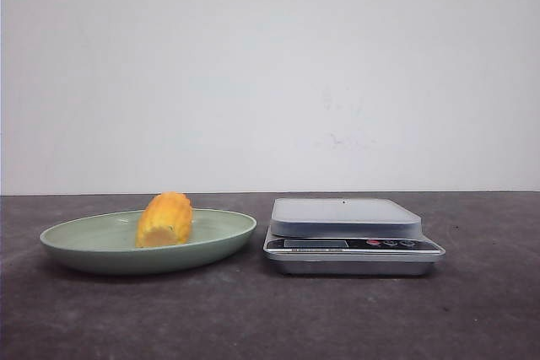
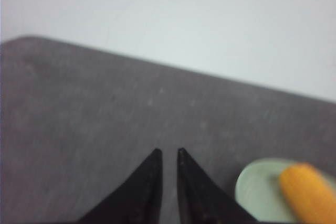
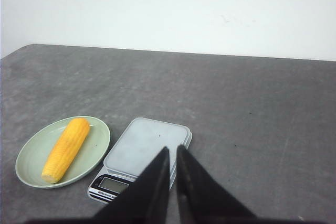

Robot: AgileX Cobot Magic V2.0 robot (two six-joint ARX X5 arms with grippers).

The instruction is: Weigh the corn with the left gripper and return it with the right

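Observation:
The corn (image 1: 165, 219) is a yellow-orange cob with ribbed kernel rows, lying on the pale green plate (image 1: 84, 238) at the table's left. In the right wrist view the corn (image 3: 66, 149) lies lengthwise across the plate (image 3: 94, 145). The grey kitchen scale (image 1: 346, 217) stands just right of the plate, its platform bare. My left gripper (image 2: 168, 150) hangs shut and empty over bare table, with the corn (image 2: 310, 192) and plate (image 2: 257, 187) off to one side. My right gripper (image 3: 172, 148) is shut and empty high up and well short of the scale (image 3: 147, 145). Neither gripper shows in the front view.
The table is a dark grey mat (image 1: 270, 318) running back to a plain white wall (image 1: 270, 65). The scale's display and buttons (image 1: 354, 244) face the front. Nothing else stands on the table.

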